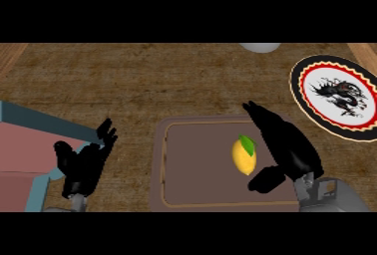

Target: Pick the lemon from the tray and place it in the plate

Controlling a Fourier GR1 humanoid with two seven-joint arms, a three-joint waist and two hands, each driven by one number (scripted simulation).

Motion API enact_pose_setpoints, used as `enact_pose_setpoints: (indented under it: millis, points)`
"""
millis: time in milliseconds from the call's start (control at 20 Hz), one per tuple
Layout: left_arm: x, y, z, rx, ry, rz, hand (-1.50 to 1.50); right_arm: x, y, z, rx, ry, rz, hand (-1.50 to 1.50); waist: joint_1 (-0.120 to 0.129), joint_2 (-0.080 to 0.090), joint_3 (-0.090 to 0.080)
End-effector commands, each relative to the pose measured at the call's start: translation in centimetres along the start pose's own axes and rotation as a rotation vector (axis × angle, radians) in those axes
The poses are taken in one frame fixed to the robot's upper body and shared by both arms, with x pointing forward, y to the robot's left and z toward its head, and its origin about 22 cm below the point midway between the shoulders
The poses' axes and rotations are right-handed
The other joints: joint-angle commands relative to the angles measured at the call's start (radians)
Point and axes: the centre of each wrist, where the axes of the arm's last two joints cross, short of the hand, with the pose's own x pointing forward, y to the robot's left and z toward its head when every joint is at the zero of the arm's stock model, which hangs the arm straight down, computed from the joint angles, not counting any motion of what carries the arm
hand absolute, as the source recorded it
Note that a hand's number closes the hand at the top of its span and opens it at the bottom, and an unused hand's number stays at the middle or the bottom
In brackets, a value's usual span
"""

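Yellow lemon (244, 155) inside brown tray (163, 164), plate (309, 97) apart

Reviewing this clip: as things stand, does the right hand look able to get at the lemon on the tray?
Probably yes. The right hand is over the tray, open, just right of the lemon, with nothing lying between them. The left hand rests open off to the tray's left, out of the way.

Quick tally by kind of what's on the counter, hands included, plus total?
Yellow lemon with a green leaf: 1
Brown rectangular tray: 1
Round plate with black and red rim and a dragon picture: 1
Pink box with a blue-grey rim: 1
Pale round thing at the top edge, cut off: 1
Black hands: 2, left hand, right hand
Total: 7
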Motion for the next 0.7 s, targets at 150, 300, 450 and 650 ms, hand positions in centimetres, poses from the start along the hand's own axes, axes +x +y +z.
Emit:
enact_pose_setpoints:
  millis: [150,300,450,650]
  points:
    - [-0.3,1.6,-1.2,-0.018,0.073,-0.012,0.0,0.2,0.7,-2.9,0.031,0.028,0.029,-1.5,0.0,0.008,-0.008]
    - [0.5,-0.9,-1.5,-0.031,0.069,-0.013,0.0,-0.4,2.4,-2.3,0.053,0.026,0.024,-1.5,-0.004,0.007,-0.007]
    - [-1.6,0.3,-0.6,-0.015,0.073,-0.001,0.0,-2.5,1.9,-2.0,0.075,0.037,0.044,-1.5,-0.005,0.007,-0.007]
    - [-0.2,-1.3,0.5,-0.004,0.056,-0.024,0.0,-2.2,3.1,-4.5,0.158,-0.005,0.137,1.5,0.005,0.007,-0.007]
